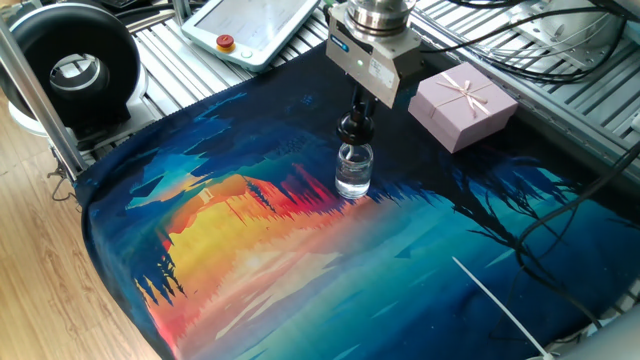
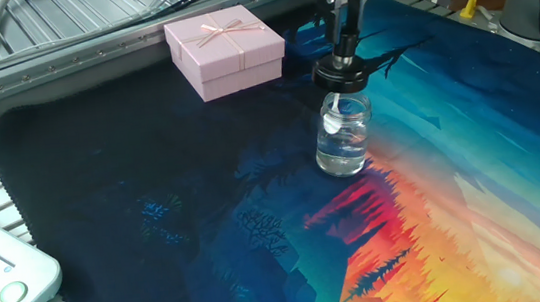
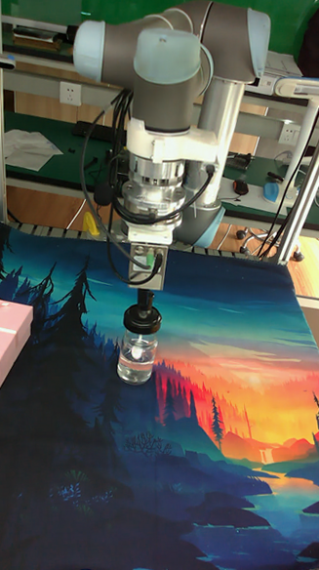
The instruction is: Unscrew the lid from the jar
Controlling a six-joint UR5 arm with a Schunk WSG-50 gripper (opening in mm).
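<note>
The jar (image 1: 353, 172) stands upright near the middle of the cloth-covered surface (image 1: 300, 270), well apart from the pink gift box (image 1: 462, 105). The pincer (image 1: 357, 122) hangs directly above it, clamped on the black lid (image 2: 341, 73). In the other fixed view the lid appears lifted just clear of the glass mouth, so the unscrewing looks essentially finished; only carrying the lid away seems left.

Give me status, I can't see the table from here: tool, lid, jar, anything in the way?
Tool shut on lid, lid lifted off jar. Jar upright on mat, white wand hanging from lid into the mouth. Pink box off to the side, not in the way.
</note>
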